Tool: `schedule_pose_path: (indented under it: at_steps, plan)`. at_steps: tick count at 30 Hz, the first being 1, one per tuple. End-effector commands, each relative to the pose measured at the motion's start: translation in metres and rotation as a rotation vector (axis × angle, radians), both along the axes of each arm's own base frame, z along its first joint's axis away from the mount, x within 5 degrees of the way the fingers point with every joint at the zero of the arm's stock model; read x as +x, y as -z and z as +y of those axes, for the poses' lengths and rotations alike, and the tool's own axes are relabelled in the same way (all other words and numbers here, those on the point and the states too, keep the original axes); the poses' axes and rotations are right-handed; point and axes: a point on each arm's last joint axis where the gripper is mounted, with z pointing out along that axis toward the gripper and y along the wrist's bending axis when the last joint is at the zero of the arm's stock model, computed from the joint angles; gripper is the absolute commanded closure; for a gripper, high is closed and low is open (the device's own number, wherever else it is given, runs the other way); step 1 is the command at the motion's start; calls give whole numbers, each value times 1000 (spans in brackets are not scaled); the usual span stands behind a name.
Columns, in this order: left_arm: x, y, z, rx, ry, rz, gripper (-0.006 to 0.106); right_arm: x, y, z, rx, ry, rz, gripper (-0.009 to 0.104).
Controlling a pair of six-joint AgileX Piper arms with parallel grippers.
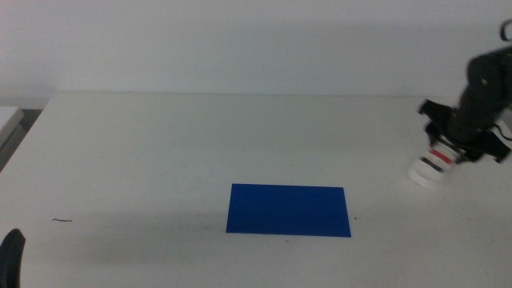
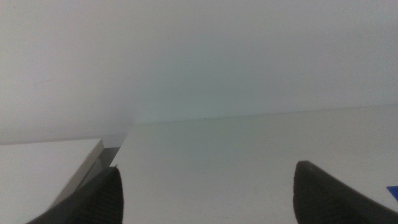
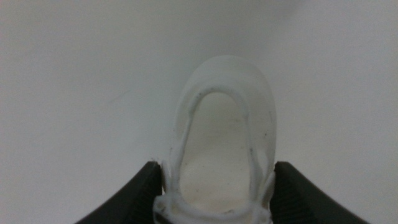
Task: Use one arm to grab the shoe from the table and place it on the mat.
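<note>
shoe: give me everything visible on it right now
The shoe is small and white, with a chunky sole and red and black straps. It sits at the table's far right, well clear of the blue mat. The right gripper straddles it, a jaw against each side. Whether it's lifted can't be told.

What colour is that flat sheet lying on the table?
The mat is solid deep blue, shown best in the middle view.

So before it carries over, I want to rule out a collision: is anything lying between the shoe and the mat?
Nothing visible does. The shoe sits between the right gripper jaws, and only bare table separates it from the mat.
</note>
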Motion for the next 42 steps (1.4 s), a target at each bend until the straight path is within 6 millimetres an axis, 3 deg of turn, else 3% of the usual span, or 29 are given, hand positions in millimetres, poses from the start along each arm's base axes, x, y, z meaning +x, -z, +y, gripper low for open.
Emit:
schedule_pose_path:
  at_steps: [1,5,9,14,20,32,42]
  plan:
    - [0,-1,0,-7,2,-7,7,-9,-27,32,-5,-42,-60,72]
    - [0,-1,0,-7,2,-7,7,-28,-38,110,46,-157,-107,71]
    - [0,-1,0,-7,2,-7,7,-53,-29,177,101,-243,-109,71]
    - [0,-1,0,-7,2,-7,7,-74,-13,217,122,-271,-70,71]
    - [0,-1,0,-7,2,-7,7,-83,-8,231,177,-227,-48,71]
    - [0,-1,0,-7,2,-7,7,-80,-2,228,390,392,-63,71]
    - [0,-1,0,-7,2,-7,7,-78,-1,229,405,397,-81,71]
